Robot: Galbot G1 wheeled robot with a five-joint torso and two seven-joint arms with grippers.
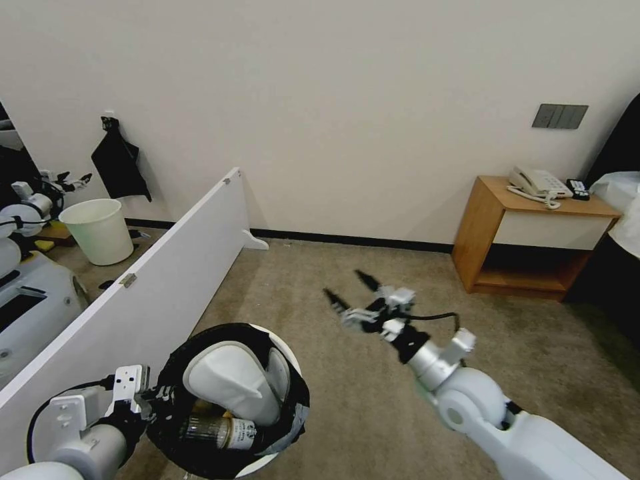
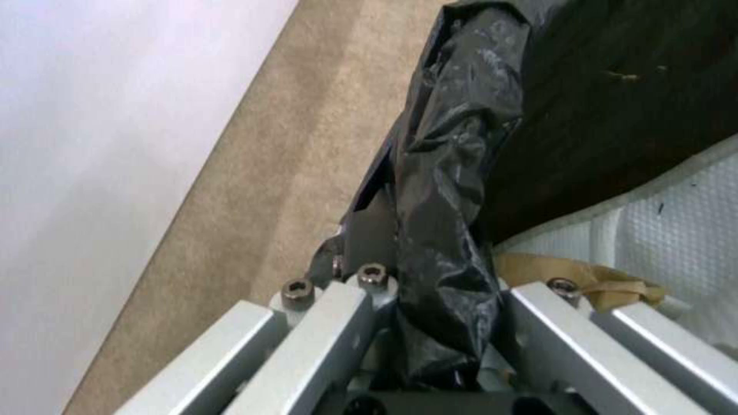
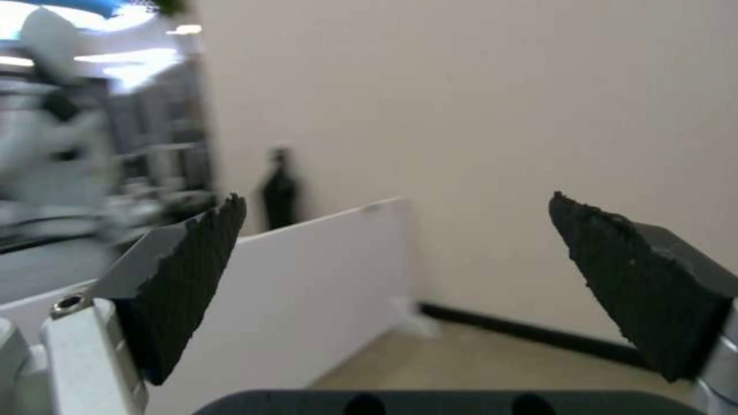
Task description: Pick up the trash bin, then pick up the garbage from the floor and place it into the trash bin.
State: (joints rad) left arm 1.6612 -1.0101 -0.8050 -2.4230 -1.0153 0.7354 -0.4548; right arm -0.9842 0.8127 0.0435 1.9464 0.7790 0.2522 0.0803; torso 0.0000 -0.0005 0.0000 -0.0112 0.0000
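Left gripper, low at the robot's left, is clamped on the rim of the round white plastic trash bin with a black bag liner, liner film bunched between its metal fingers, holding it beside the white partition board. Inside the bin lie a white slipper, a clear bottle and brown paper. Right gripper hangs over bare beige-brown carpet floor ahead of the bin, black-padded fingers spread wide, gripping nothing.
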